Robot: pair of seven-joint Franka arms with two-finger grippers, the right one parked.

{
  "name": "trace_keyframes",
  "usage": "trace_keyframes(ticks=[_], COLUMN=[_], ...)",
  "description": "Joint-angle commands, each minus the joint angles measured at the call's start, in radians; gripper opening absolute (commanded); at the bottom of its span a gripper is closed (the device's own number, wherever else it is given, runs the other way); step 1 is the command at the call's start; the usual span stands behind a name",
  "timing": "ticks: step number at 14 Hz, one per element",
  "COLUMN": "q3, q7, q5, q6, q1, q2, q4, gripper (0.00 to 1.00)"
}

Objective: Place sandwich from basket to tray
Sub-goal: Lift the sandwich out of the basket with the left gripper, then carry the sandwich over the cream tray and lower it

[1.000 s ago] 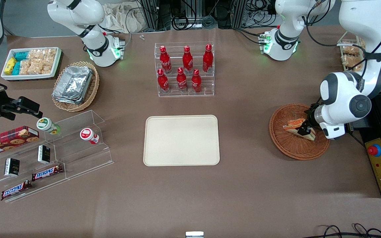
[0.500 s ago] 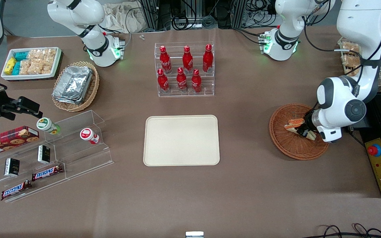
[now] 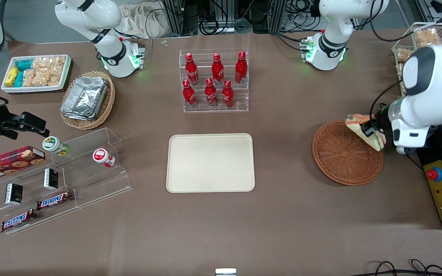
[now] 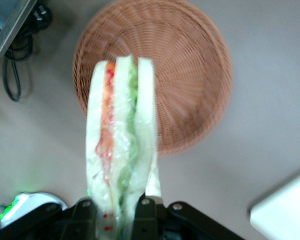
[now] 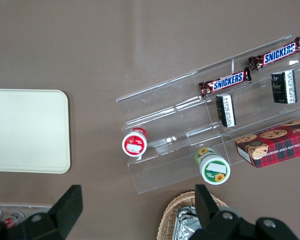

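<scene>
- So the round reddish-brown woven wicker basket [image 3: 347,153] is sitting empty on the brown tabletop [image 3: 221,222] now. A second ago the sandwich was lying in it, so the pick-up part looks done.
- The small triangular sandwich of pale bread with orange, red and green filling [image 3: 365,129] has been lifted clear. It's hanging in the air above the basket's rim, on the side toward the working arm's end of the tabletop.
- The left arm's tool [image 4: 116,207] is clamped on the sandwich's upper end. In the wrist view you can see both fingers [image 4: 145,212] pressed against the bread with the wedge hanging down between them, basket well below.
- The arm itself swung up and back compared to half a second ago; before, it was hunched low over the basket.
- The flat cream-beige rectangular tray with rounded corners [image 3: 210,162] has nothing on it and is well apart from the sandwich, toward the middle of the tabletop.
- My read: what's left is the carry over to the tray and the set-down. The grip is only on one end of soft bread, so it could sag or slip on the way.
</scene>
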Motion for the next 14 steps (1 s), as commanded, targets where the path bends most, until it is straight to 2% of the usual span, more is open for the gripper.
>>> trace_keyframes(ticks=[1,4,6,9,12,14], q3=[-0.154,-0.275,-0.37,-0.381,-0.381,-0.375], q7=[0.08,0.195,0.176,0.123,0.117,0.069], q5=[0.0,-0.032,-0.02,0.021,0.096,0.109], q6=[-0.048,-0.036,-0.031,0.008,0.174,0.237], q1=[-0.003,-0.008,-0.032,-0.138,-0.216,-0.262], q2=[0.05,0.072,0.189,0.373,0.473,0.549], q4=[0.097,0.117,0.234,0.358,0.367,0.379], gripper=[0.0,0.0,0.0,0.0,0.0,0.0])
